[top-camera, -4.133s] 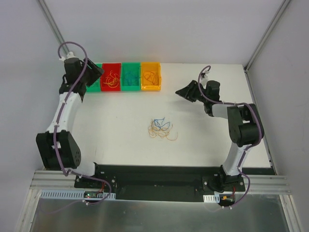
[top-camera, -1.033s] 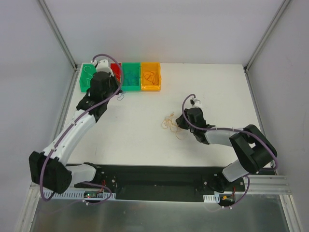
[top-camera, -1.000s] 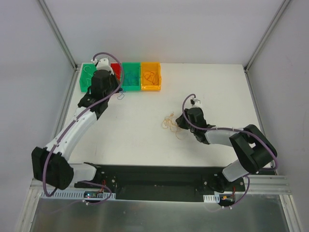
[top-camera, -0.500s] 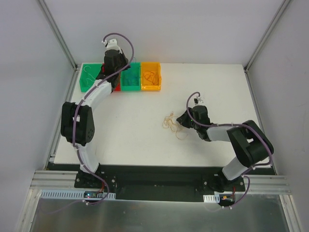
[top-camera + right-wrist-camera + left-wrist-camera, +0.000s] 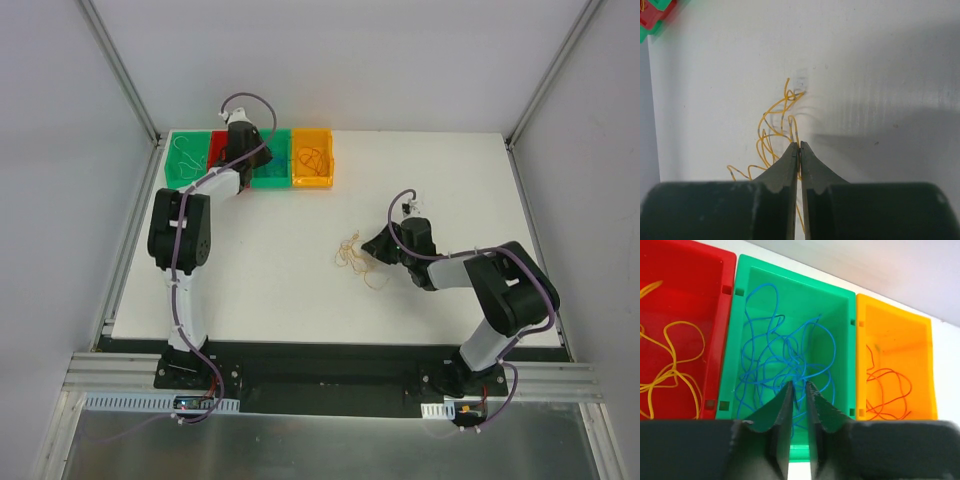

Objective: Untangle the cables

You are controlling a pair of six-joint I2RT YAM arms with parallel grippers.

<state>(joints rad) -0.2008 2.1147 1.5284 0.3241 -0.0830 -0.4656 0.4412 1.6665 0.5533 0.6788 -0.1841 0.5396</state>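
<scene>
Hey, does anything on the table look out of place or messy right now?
Only one thing: a small tangle of yellow cables lies loose on the white table, outside the bins, pinched by the right gripper. The bins sit in a straight row, nothing spilled.

Table (image 5: 250, 290): white, matte top.
Walls (image 5: 340, 60): plain grey, around the table.
Posts (image 5: 119, 65): aluminium, at the table's far corners.
Base plate (image 5: 330, 362): black, along the table's near edge.

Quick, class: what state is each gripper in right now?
Left gripper: jaws a sliver apart above the blue cables; state cannot be told.
Right gripper: shut on a yellow cable.
</scene>
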